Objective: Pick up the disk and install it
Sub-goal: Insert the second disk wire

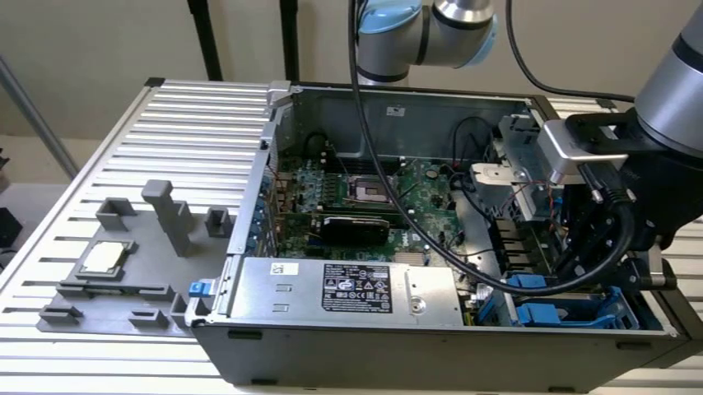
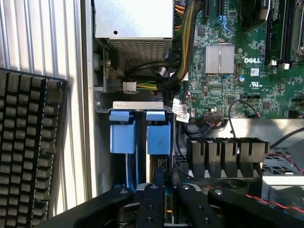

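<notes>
One step is in hand, seating: the hand [image 2: 164, 197], narrowed on the disk [image 2: 158, 137], holds it in the bay [image 2: 137, 105] at the case's [image 1: 439, 346] five o'clock corner, calling for a straight, gentle push.

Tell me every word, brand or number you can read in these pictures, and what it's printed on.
"DELL": white letters on the green motherboard, beside the silver heatsink.
Black label on the large silver box: print too small to read.
White stickers on the motherboard: too small to read.
White tag on the cables: blurred, unreadable.
Keyboard: key legends unreadable.
</notes>
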Robot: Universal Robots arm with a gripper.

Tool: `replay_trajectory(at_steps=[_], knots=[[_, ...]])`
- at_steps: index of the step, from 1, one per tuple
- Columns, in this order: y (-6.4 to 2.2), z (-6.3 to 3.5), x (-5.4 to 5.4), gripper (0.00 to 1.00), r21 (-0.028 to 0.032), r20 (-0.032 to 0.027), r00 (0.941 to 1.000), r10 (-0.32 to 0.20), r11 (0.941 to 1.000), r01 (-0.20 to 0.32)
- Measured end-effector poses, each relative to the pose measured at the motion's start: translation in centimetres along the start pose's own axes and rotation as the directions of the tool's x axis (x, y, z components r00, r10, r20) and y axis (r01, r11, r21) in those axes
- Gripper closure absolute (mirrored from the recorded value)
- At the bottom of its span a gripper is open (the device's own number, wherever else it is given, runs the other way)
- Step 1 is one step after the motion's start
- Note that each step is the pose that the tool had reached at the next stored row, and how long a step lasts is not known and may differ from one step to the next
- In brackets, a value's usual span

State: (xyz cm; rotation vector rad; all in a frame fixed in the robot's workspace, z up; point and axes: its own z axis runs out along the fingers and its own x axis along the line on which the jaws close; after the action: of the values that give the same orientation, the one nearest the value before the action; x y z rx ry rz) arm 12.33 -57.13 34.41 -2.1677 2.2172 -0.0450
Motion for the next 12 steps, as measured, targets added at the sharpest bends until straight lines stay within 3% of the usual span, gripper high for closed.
replay_trajectory(at_steps=[12], knots=[[-0.17,0.35,0.11,0.83,0.0001,0.0003,1.0000,0.000,1.0000,0.000]])
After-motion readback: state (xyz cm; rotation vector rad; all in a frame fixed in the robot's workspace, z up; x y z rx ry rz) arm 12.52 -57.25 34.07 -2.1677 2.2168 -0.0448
